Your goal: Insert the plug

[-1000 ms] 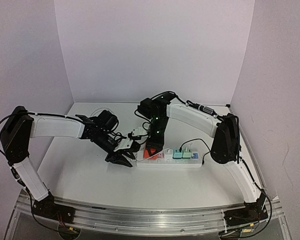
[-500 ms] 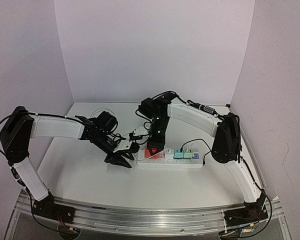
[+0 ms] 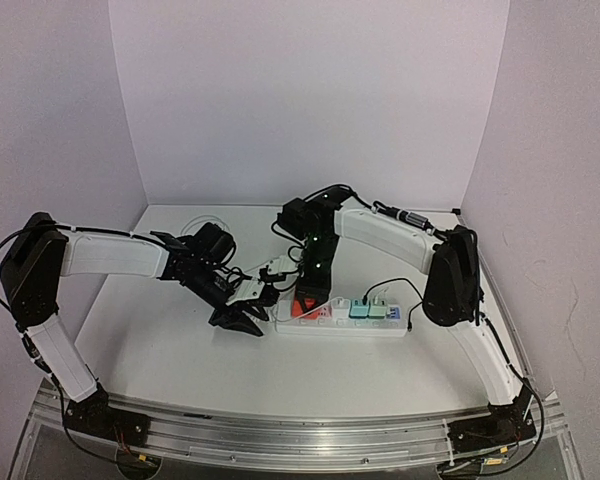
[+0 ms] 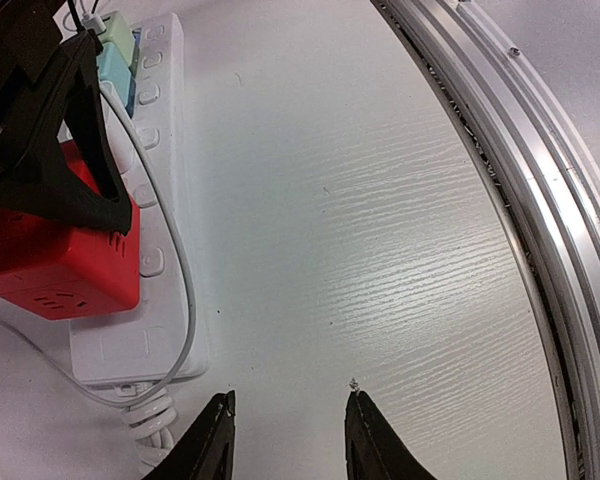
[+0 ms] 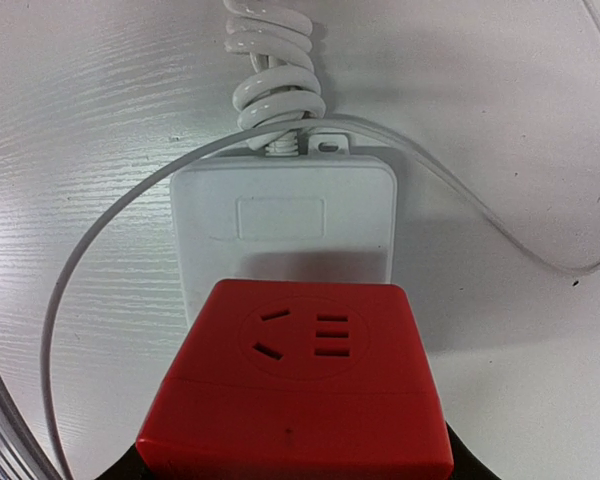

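Observation:
The red cube plug (image 3: 302, 302) is over the left end of the white power strip (image 3: 342, 324). My right gripper (image 3: 310, 282) is shut on it from above. In the right wrist view the red plug (image 5: 295, 390) fills the lower frame, over the strip's end (image 5: 285, 225) and casting a shadow on it; its prongs are hidden. The right gripper (image 5: 295, 465) is mostly hidden behind the plug. My left gripper (image 3: 242, 318) is open and empty, low over the table just left of the strip. In the left wrist view its gripper (image 4: 290, 405) is over bare table, with the plug (image 4: 55, 265) at left.
Green and blue plugs (image 3: 370, 310) with a black cable sit in the strip's right sockets. The strip's white coiled cord (image 5: 275, 90) leaves its left end, and a thin white cable (image 4: 175, 270) lies over it. The table's metal front rail (image 4: 520, 200) runs close by.
The power strip has shifted slightly to the right with the red plug and right gripper on it. The left gripper has barely moved.

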`<state>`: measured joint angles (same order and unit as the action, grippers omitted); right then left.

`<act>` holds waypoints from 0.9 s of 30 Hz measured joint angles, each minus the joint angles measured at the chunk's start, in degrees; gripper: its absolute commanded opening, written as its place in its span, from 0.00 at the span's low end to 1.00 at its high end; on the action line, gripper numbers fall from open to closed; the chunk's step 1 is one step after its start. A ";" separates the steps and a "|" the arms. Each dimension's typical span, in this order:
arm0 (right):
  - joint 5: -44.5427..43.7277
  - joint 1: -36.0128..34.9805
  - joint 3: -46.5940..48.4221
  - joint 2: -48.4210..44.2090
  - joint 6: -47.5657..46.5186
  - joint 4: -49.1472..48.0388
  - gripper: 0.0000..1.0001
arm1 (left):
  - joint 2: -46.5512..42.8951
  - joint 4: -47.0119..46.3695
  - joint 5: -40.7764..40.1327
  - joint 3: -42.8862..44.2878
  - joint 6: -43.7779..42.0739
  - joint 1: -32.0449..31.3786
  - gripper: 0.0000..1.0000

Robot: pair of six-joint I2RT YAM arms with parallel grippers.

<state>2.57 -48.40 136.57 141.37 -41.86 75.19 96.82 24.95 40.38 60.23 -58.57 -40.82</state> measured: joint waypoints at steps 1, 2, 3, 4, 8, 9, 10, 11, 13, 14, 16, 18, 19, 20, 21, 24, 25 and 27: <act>0.02 0.00 0.00 0.12 -0.08 -0.03 0.00 | 0.00 0.00 0.00 0.00 0.00 0.00 0.38; 0.06 0.00 0.00 0.21 -0.12 -0.06 0.00 | 0.00 0.00 0.00 -0.01 0.00 0.00 0.38; 0.14 0.01 0.00 0.26 -0.14 -0.08 0.00 | 0.00 0.00 0.00 -0.02 0.00 0.01 0.38; 0.26 0.02 -0.01 0.29 -0.18 -0.09 0.00 | 0.00 0.00 0.00 -0.02 0.00 0.02 0.38; 1.60 0.24 -0.29 0.51 -0.51 -0.26 0.00 | 0.00 0.00 0.00 -0.02 -0.01 0.00 0.38; 2.18 0.41 -0.49 0.57 -0.58 -0.38 0.00 | 0.00 -0.01 0.00 -0.02 0.00 0.01 0.38; 2.67 0.57 -0.66 0.59 -0.62 -0.50 0.00 | 0.00 -0.01 0.01 -0.02 -0.01 0.01 0.38; 3.02 0.70 -0.77 0.60 -0.66 -0.59 0.00 | 0.00 0.00 0.02 -0.02 -0.02 0.00 0.38; 3.26 0.76 -0.98 0.69 -0.78 -0.71 0.00 | 0.00 -0.01 0.02 -0.02 0.00 0.02 0.38; 3.24 0.76 -0.98 0.76 -0.78 -0.70 0.00 | 0.00 -0.01 0.02 -0.02 -0.01 0.02 0.38; 2.99 0.66 -0.98 0.94 -0.77 -0.65 0.00 | 0.00 0.00 0.02 0.00 -0.02 0.00 0.38; 2.17 0.29 -0.98 0.97 -0.77 -0.65 0.00 | 0.00 0.00 0.00 -0.02 -0.02 0.02 0.38; 1.41 -0.04 -0.94 0.97 -0.76 -0.65 0.00 | 0.00 0.00 0.00 -0.02 -0.02 0.02 0.38; 0.56 -0.40 -0.89 1.02 -0.73 -0.74 0.00 | 0.00 0.00 0.00 -0.01 -0.01 0.01 0.38; -0.44 -0.83 -0.82 1.34 -0.69 -1.03 0.00 | 0.00 0.00 0.01 0.00 0.00 0.00 0.38; -2.31 -1.76 -0.07 2.16 -0.62 -1.20 0.00 | 0.00 0.00 0.02 0.00 0.02 0.02 0.39; -2.58 -1.92 -0.08 2.18 -0.71 -1.20 0.00 | 0.00 -0.01 0.02 0.00 0.02 0.02 0.39; -2.59 -2.00 -0.29 2.29 -0.79 -1.20 0.00 | 0.02 -0.03 0.04 0.00 0.03 0.01 0.39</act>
<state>-0.02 -50.41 136.28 143.66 -42.65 73.99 96.84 24.92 40.42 60.23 -58.54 -40.80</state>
